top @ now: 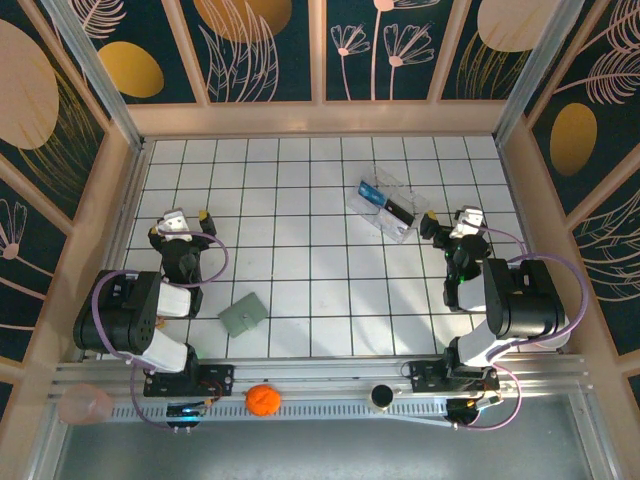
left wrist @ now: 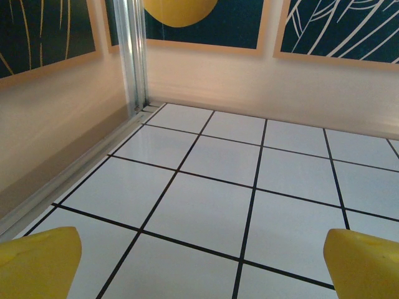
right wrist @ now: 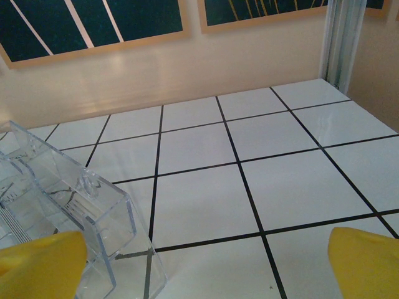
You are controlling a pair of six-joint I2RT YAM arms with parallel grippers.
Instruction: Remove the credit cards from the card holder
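On the worktop (top: 300, 180), near your right pincer, the card holder (top: 243, 316) lies folded shut. That pincer and your left pincer are wide open, holding nothing. A bad pinch could push the holder away.

The left arm (top: 140, 315) is sitting folded at the near left, its elbow bent back and its wrist pointing toward the far side. The left tool (top: 182, 216) is standing wide open, its yellow pads (left wrist: 38, 261) showing well apart. The right arm (top: 515, 300) is sitting folded the same way at the near right. The right tool (top: 457, 220) is gaping just as wide and gripping nothing.
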